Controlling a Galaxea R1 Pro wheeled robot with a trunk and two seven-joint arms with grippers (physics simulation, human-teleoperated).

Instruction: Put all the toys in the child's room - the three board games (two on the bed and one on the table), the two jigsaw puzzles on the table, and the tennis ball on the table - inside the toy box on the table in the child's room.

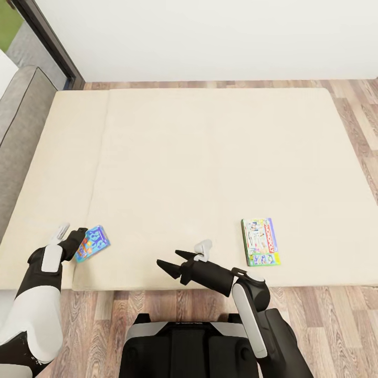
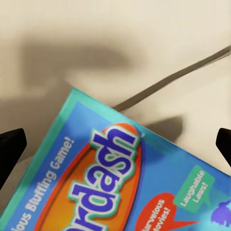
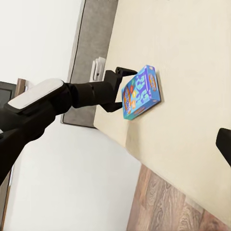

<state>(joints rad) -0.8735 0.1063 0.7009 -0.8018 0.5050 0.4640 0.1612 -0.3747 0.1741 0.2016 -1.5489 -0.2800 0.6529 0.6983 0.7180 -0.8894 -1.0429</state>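
At the bed's (image 1: pixel 210 157) near edge, the blue game (image 1: pixel 92 243) is being straddled by the wide left claw (image 1: pixel 79 242), and could be nudged off if closed off-centre.

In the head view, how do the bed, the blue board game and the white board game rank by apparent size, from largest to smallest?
1. The bed, by far.
2. The white board game.
3. The blue board game, partly hidden by the left tool, so this ranking is less certain.
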